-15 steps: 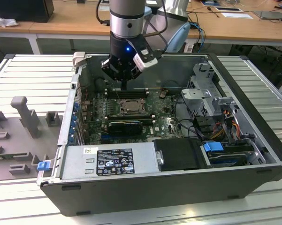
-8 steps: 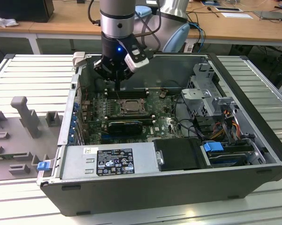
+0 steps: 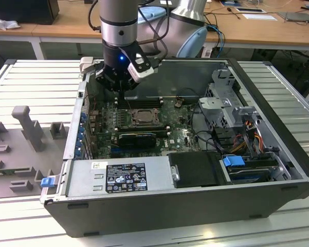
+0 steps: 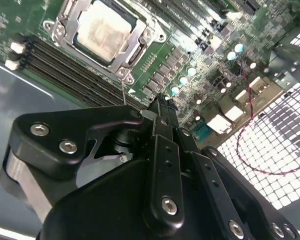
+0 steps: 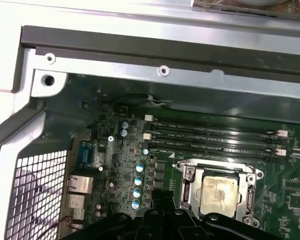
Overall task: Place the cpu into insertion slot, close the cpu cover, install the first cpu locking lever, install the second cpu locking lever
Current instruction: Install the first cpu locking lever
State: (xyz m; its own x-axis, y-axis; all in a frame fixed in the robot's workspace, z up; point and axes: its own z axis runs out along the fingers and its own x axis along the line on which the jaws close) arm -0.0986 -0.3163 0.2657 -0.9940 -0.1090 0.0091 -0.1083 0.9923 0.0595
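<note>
The cpu (image 4: 104,31) (image 5: 218,192), a pale silvery square, lies in the insertion slot (image 3: 142,117) on the green board. The cpu cover (image 4: 136,46) (image 5: 188,173), a silvery frame, lies flat around the chip's edges. A thin metal locking lever (image 4: 123,92) rises from the socket's corner, close beside my fingertips. My gripper (image 3: 122,95) (image 4: 161,104) (image 5: 160,197) hangs just above the board beside the socket, near the memory slots. Its black fingers meet at the tip, shut, and I see nothing held between them.
The open computer case (image 3: 82,204) walls in the board on all sides. Long black memory slots (image 5: 214,135) run beside the socket. A row of capacitors (image 5: 138,180) and rear ports (image 5: 80,187) lie on its other side. A power supply (image 3: 118,177) and a drive cage (image 3: 226,103) fill the case's near and right parts in the exterior view.
</note>
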